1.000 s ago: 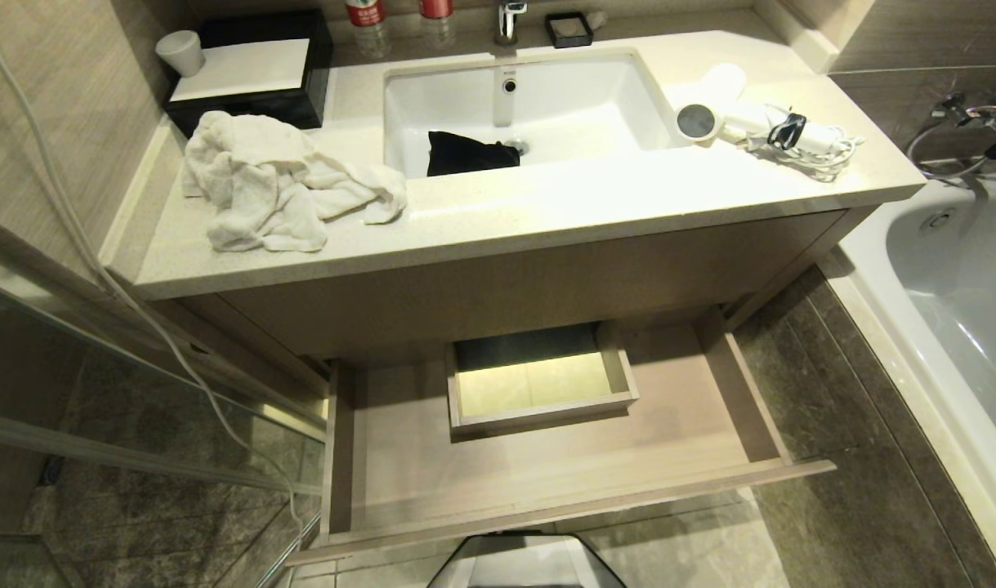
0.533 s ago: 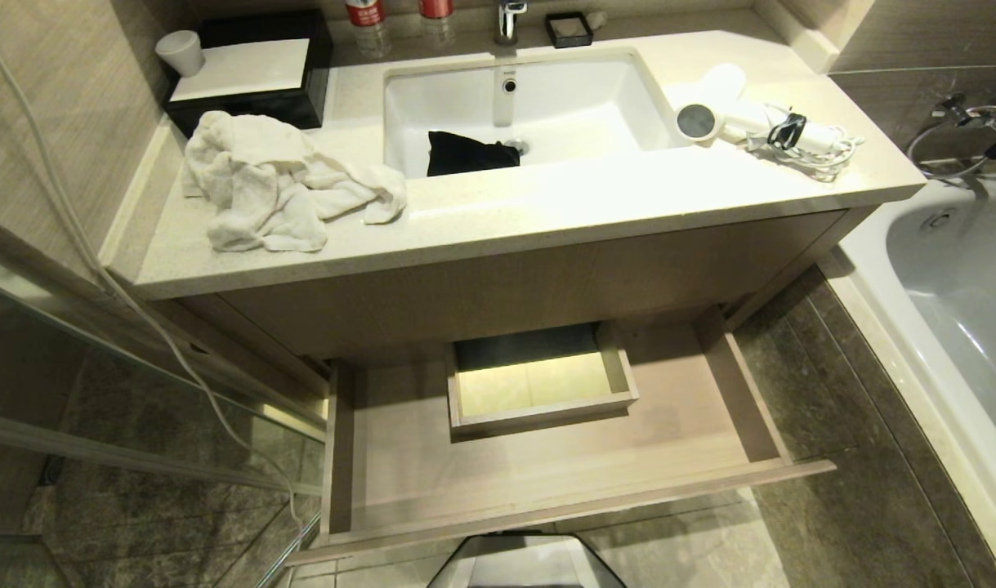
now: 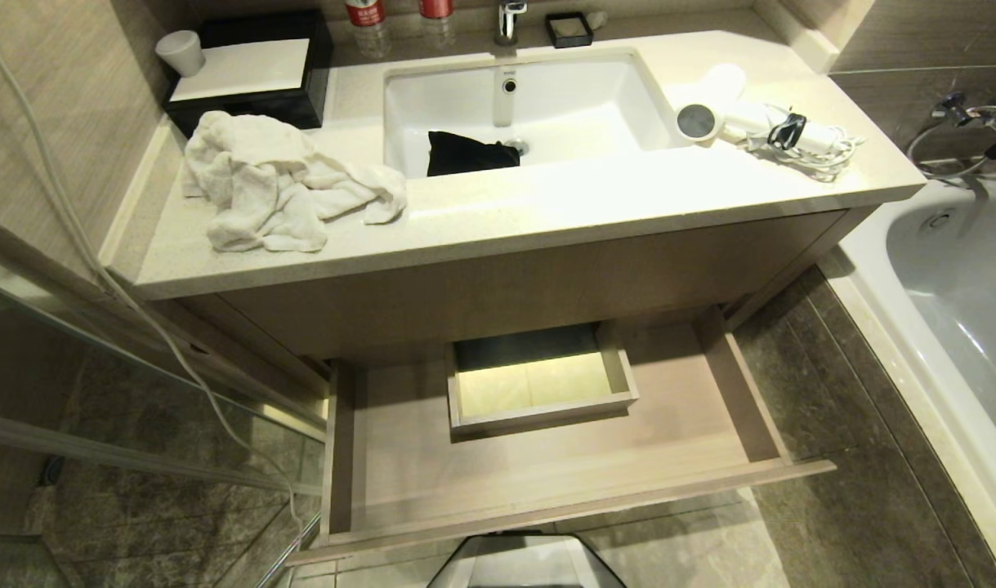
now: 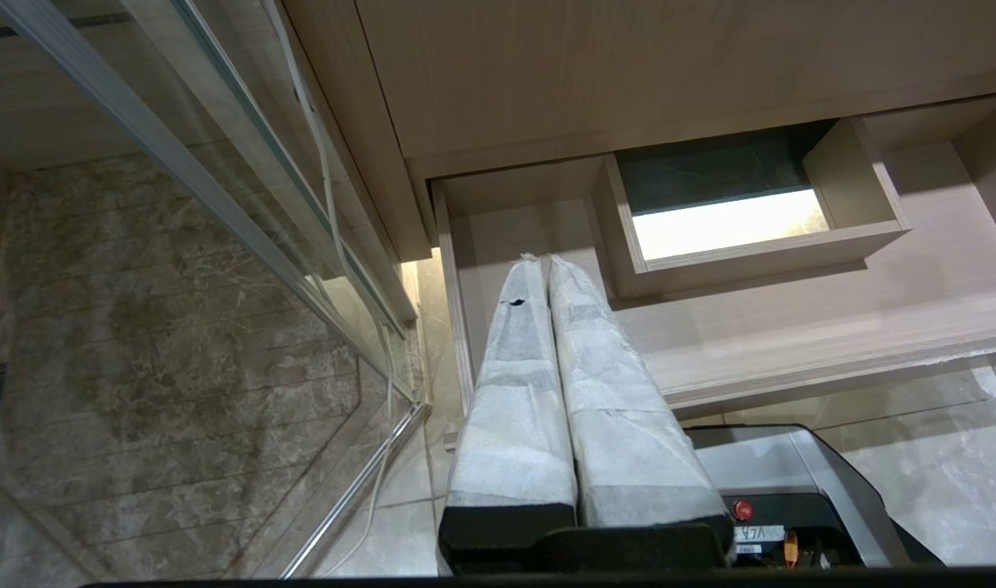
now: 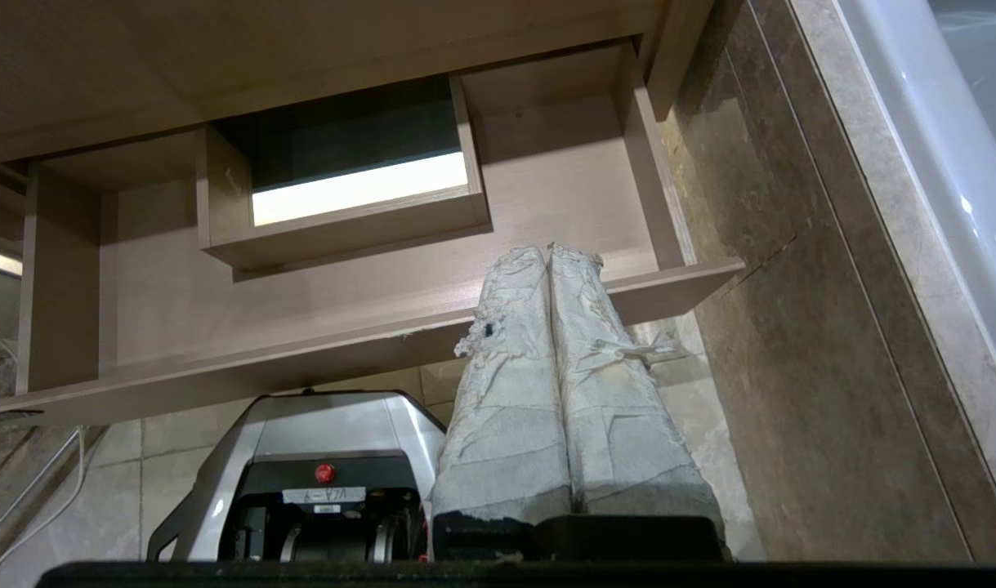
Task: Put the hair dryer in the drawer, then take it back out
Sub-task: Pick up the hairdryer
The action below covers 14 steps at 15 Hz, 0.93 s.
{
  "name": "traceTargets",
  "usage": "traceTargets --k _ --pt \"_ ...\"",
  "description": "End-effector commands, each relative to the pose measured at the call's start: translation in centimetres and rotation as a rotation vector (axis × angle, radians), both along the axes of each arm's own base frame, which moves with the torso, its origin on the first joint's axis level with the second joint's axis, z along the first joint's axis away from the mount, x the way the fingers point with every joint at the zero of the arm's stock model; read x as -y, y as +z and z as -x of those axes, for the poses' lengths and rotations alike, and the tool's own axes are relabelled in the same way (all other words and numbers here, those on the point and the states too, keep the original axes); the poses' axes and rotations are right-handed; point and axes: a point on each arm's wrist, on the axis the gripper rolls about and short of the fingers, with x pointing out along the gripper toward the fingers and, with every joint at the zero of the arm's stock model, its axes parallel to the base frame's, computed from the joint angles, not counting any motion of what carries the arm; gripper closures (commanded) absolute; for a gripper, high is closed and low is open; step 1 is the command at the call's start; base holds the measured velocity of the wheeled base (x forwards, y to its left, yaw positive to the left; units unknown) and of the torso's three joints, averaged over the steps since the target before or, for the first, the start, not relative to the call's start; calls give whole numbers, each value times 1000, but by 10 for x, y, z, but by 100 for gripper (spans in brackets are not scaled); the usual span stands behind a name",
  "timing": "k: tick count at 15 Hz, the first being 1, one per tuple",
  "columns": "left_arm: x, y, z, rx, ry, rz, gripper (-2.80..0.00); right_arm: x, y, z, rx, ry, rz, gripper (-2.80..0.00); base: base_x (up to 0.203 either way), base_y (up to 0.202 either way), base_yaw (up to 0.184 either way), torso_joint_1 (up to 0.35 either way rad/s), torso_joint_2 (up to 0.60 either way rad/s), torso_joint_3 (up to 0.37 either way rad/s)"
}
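The small white hair dryer [image 3: 730,114] lies on the counter to the right of the sink, its round grey end facing forward and its cord bundled in a black tie [image 3: 788,131]. Below the vanity the light wood drawer [image 3: 547,482] stands pulled out with nothing in it, a boxed cutout [image 3: 538,380] at mid-back. Neither arm shows in the head view. My left gripper [image 4: 545,260] hangs shut, low by the drawer's [image 4: 832,327] left corner. My right gripper [image 5: 547,251] is shut too, low before the drawer's [image 5: 301,310] right front.
A crumpled white towel [image 3: 277,184] lies on the counter's left, with a black tray [image 3: 248,73] and cup behind it. A black cloth [image 3: 469,153] sits in the sink [image 3: 612,90]. A bathtub [image 3: 955,269] flanks the right, a glass shower door [image 3: 97,392] the left. My base [image 3: 526,563] is below the drawer front.
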Motion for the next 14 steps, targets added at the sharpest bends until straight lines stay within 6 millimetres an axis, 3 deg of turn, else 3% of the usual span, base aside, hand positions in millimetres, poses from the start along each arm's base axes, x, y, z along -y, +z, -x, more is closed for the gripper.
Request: traceTargets --k 1,14 --pt "0 0 0 -1 0 0 0 0 0 0 0 0 0 0 0 0 0 0 0 0" --pt "0 0 0 -1 0 0 0 0 0 0 0 0 0 0 0 0 0 0 0 0"
